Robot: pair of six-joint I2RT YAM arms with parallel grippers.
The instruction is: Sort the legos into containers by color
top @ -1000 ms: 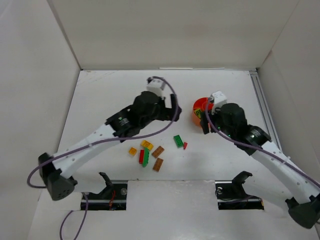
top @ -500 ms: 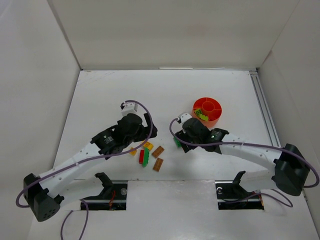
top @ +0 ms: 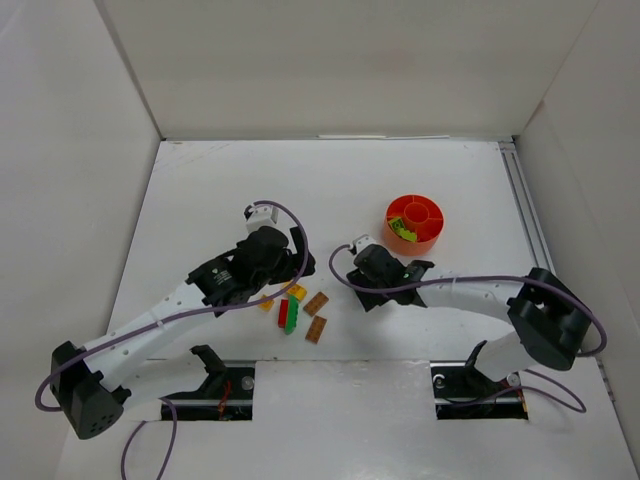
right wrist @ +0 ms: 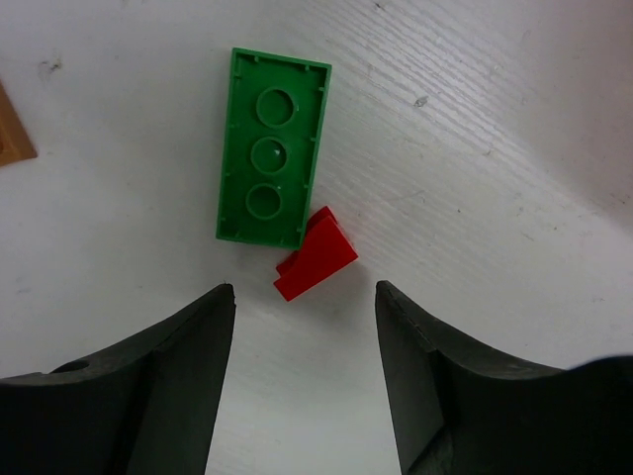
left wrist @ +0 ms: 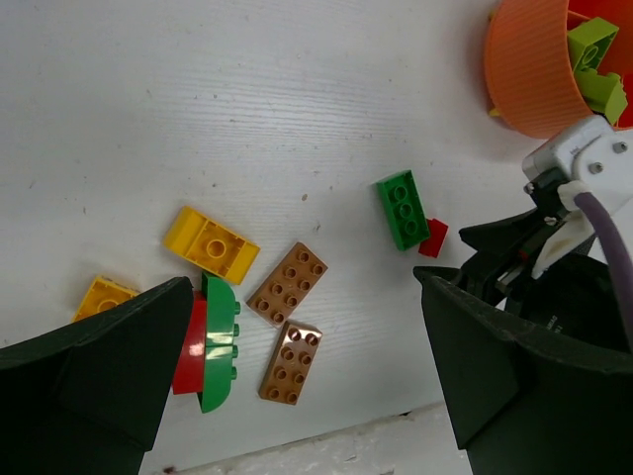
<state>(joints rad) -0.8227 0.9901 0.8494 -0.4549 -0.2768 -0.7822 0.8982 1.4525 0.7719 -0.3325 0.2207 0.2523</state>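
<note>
The orange-red bowl (top: 415,222) stands right of centre with lime bricks (left wrist: 593,59) inside. My right gripper (top: 368,288) is open low over a green brick (right wrist: 270,146) and a small red piece (right wrist: 315,255); the red piece lies just ahead of its fingertips (right wrist: 168,386). My left gripper (top: 287,264) is open and empty above a cluster: yellow brick (left wrist: 211,244), orange brick (left wrist: 104,295), red brick (left wrist: 194,341) against a green curved brick (left wrist: 220,341), and two brown bricks (left wrist: 287,284) (left wrist: 291,361).
White walls enclose the table on three sides. The table's front edge (left wrist: 326,450) runs just below the brown bricks. The two arms' heads are close together near the centre.
Both arms came down toward the loose bricks. In the last half second the right gripper settled over the green brick and red piece, hiding them in the top view.
</note>
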